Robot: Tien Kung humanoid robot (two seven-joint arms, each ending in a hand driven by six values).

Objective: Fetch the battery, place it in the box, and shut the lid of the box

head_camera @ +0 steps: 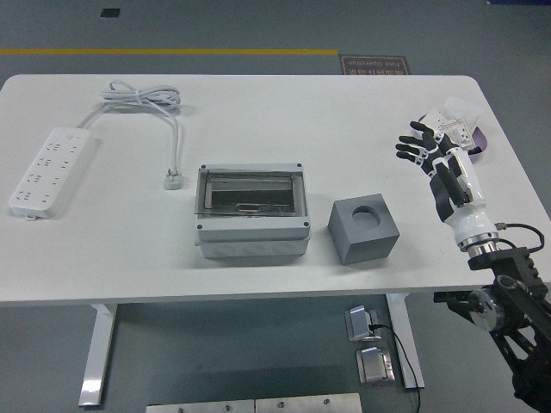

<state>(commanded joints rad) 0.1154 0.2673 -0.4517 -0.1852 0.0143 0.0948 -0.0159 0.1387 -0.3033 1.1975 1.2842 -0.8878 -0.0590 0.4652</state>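
Level, right hand (443,163), fingers (415,142) spread

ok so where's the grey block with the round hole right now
In the head view, the grey block sits right of centre near the table's front edge, just right of the grey box and left of the robot's right hand.
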